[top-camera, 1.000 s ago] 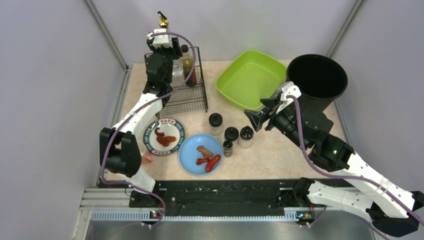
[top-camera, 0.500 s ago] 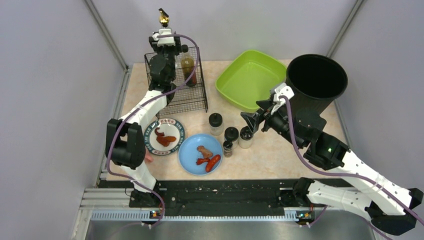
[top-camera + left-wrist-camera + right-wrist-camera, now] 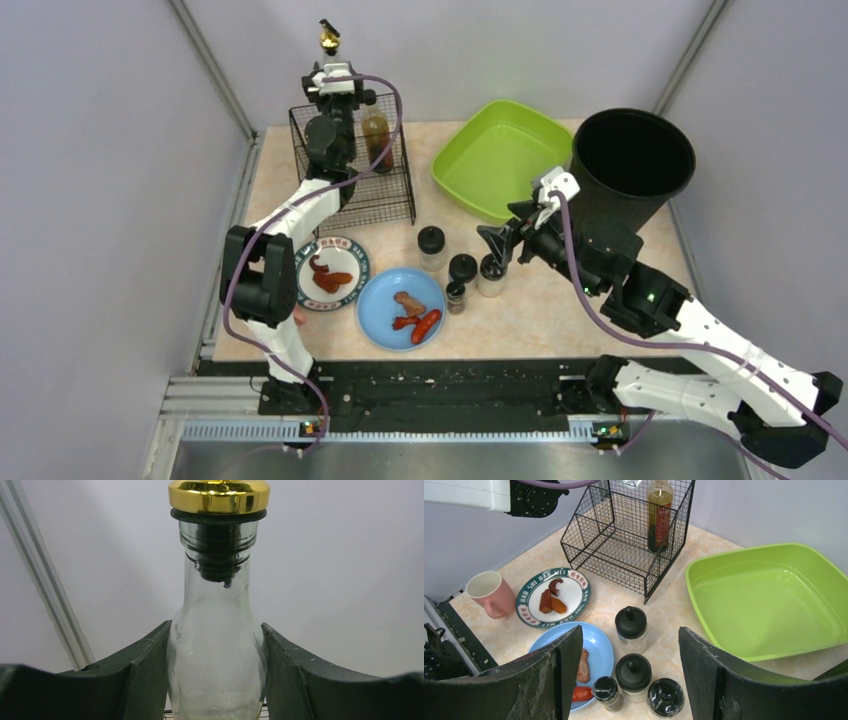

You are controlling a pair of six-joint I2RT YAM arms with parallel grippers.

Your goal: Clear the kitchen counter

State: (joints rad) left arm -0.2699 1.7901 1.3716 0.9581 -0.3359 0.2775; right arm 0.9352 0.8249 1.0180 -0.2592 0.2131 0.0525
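**Top external view.** Grey walls enclose the kitchen counter (image 3: 560, 300), a beige worktop running from the black rail to the back wall. The wire rack (image 3: 375, 195) stands at its far left corner and is the reference point below.
- The left gripper (image 3: 332, 68) holds a glass bottle (image 3: 327, 40) high above the rack's rear tier, where a brown sauce bottle (image 3: 376, 135) stands.
- The right gripper (image 3: 497, 243) hovers to the right of the rack and nearer the arms, over four black-lidded jars (image 3: 462, 268).
- The green tub (image 3: 497, 155) lies to the right of the rack, and the black bin (image 3: 632, 155) further right.
- A patterned plate (image 3: 345, 250), a blue plate (image 3: 385, 300) and a pink mug (image 3: 295, 317) sit in front of the rack. Both plates carry food.

**Left wrist view.** The fingers (image 3: 145, 680) pinch the bottle's body from both sides. Its gold cap (image 3: 218, 495) points up.

**Right wrist view.** The jaws are spread with nothing between them, and the jars lie directly beneath.

**Step in hand (judgement).** The bottle is probably being stowed in the rack while the right arm lines up on a jar.

**Next move.**
- Lower the bottle upright beside the sauce bottle, clear of the wires.
- Close the right gripper on a single jar. The jars stand close together, so the neighbours may tip.
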